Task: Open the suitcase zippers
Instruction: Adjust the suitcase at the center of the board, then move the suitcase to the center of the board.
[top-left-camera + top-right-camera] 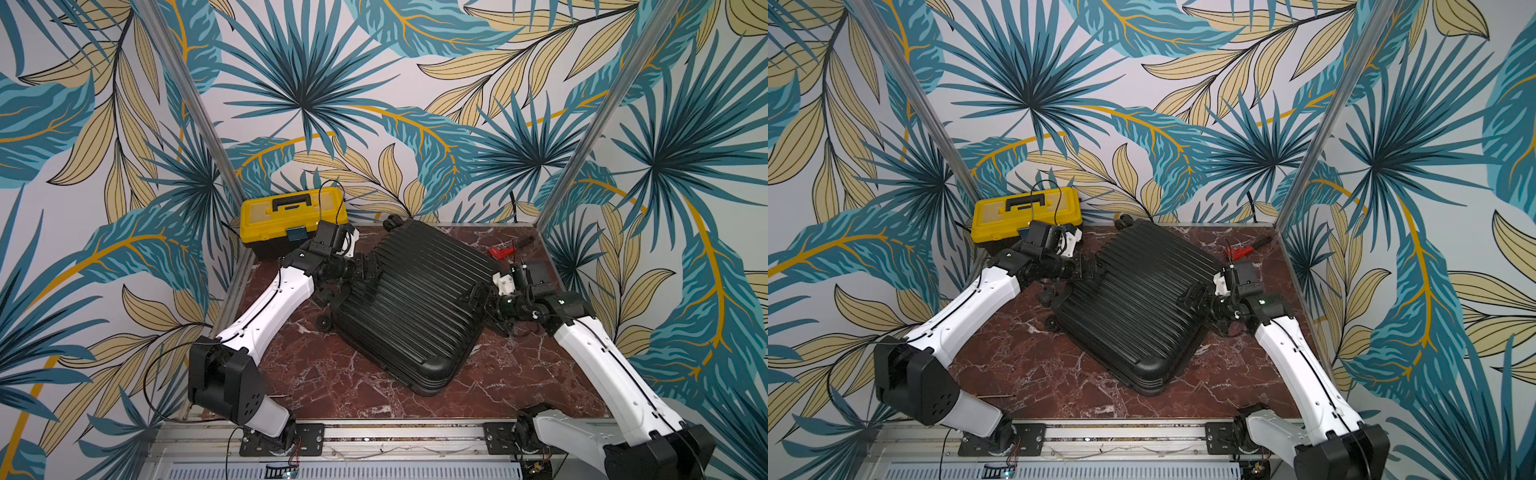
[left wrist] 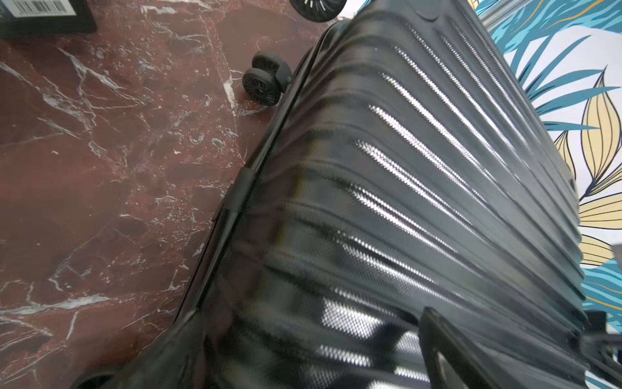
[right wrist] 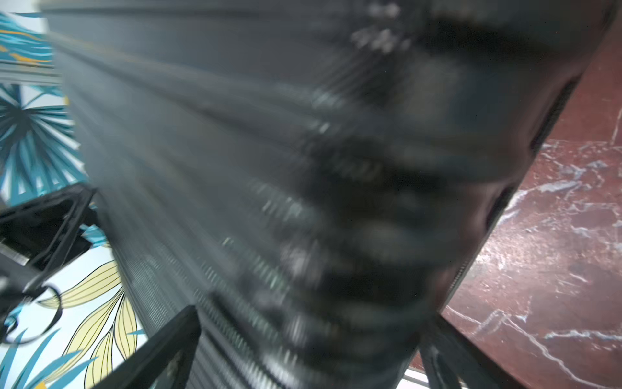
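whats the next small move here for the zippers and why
Probably ease the left gripper down toward the zippers along the side of the suitcase, hunting for a pull. The case lies flat and closed, both grippers are open and hold nothing, and the right gripper sits at the opposite edge. No pull shows clearly; the right wrist view is blurred.

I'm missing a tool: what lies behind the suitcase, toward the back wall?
A red-handled tool lies on the table behind the suitcase; a yellow toolbox sits in the back corner. Anything under the suitcase is hidden.
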### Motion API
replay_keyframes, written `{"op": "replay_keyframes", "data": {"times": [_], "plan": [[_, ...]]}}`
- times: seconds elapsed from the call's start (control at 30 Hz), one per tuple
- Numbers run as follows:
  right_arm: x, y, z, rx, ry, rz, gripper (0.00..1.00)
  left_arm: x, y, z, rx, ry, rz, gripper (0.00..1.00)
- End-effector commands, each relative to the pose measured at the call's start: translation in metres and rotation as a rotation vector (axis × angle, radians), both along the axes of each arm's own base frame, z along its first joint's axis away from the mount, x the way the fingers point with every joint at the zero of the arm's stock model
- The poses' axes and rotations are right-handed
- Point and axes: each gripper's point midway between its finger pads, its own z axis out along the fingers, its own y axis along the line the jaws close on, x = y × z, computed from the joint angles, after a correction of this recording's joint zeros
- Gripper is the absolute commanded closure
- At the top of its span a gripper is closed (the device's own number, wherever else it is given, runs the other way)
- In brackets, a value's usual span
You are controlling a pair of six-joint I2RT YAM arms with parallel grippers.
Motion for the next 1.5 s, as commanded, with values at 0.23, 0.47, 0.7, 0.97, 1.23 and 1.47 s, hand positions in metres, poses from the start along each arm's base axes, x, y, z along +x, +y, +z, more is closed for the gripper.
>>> {"op": "replay_keyframes", "data": {"times": [0.23, 0.47, 0.7, 0.97, 1.23, 1.47], "plan": [[0.137, -0.001, 0.032, -0.051, -0.132, -0.006, 0.01, -0.092, -0.055, 0.013, -0.186, 0.133, -0.248, 0.01], [0.157, -0.065, 0.071, -0.419, -0.195, -0.131, 0.01, -0.133, -0.082, 0.042, -0.217, 0.058, -0.355, 0.01], [0.085, -0.065, 0.119, -0.493, -0.365, 0.003, 0.01, -0.12, -0.042, 0.033, -0.057, -0.099, -0.208, 0.01], [-0.046, -0.007, 0.069, -0.432, -0.305, 0.439, 0.54, -0.116, -0.034, 0.005, 0.02, -0.075, -0.186, 0.01], [-0.128, 0.06, 0.016, -0.44, -0.181, 0.782, 1.0, -0.123, -0.014, -0.004, 0.092, -0.139, -0.177, 0.03], [-0.117, 0.104, -0.006, -0.405, -0.199, 0.794, 1.0, -0.114, 0.006, 0.014, 0.125, -0.219, -0.067, 0.02]]}}
